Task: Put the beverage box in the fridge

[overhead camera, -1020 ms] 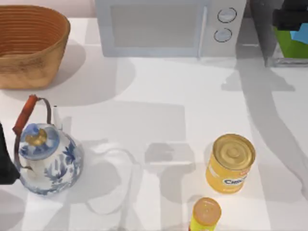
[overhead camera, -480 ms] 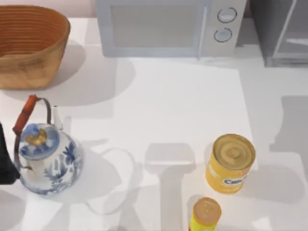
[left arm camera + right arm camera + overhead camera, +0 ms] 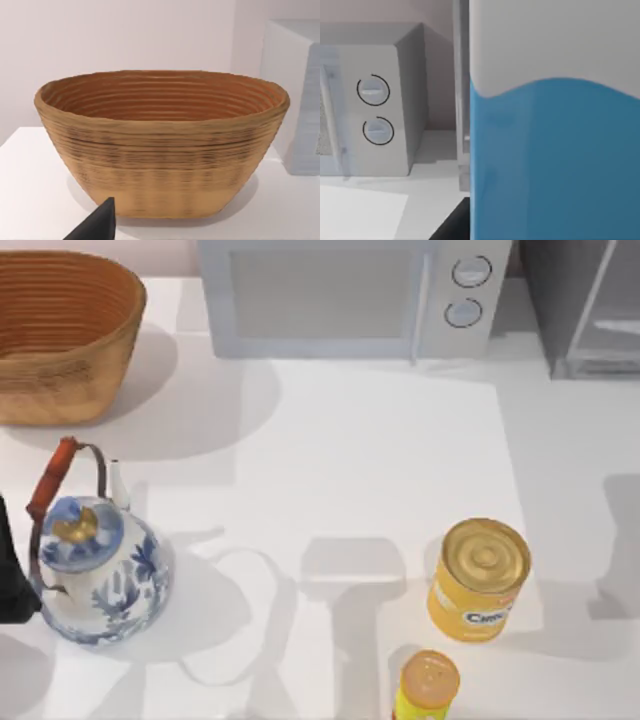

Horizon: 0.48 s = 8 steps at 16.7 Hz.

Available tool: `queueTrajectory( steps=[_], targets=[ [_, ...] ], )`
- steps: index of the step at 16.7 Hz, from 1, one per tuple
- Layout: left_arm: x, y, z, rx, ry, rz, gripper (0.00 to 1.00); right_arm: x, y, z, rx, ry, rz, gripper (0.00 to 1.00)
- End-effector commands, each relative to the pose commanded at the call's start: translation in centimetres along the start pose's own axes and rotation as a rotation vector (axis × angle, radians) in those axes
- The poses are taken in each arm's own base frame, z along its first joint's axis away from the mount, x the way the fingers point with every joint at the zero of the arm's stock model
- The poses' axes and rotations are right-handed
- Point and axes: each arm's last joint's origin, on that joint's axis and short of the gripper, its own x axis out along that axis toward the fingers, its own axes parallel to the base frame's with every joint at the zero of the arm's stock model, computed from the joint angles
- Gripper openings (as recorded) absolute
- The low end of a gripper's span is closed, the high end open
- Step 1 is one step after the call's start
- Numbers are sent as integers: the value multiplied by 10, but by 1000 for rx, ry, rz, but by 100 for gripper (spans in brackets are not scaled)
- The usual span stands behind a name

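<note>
The right gripper (image 3: pixel 451 226) is a dark sliver low in its wrist view; I cannot tell its grip. Just beside it looms the beverage box (image 3: pixel 555 150), white over blue, with the fridge (image 3: pixel 461 75) frame and the microwave (image 3: pixel 370 105) behind. The top view adds a yellow can (image 3: pixel 480 580), a teapot (image 3: pixel 95 570) and a wicker basket (image 3: pixel 65 330). The left arm (image 3: pixel 8 585) is parked at the left edge.

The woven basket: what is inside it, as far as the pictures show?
The woven basket shows only bare ribbed inner walls in the left wrist view and in the top view. Its near rim hides the floor, so whether anything lies there cannot be seen.
</note>
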Motion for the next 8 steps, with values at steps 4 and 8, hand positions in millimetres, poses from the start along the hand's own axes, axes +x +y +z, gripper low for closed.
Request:
queueTrajectory(
  steps=[4, 8],
  targets=[
    [0, 0, 0, 0, 0, 0, 100, 0, 0, -2, 0, 1, 0, 0],
    [0, 0, 0, 0, 0, 0, 100, 0, 0, 8, 1, -20, 2, 0]
  ],
)
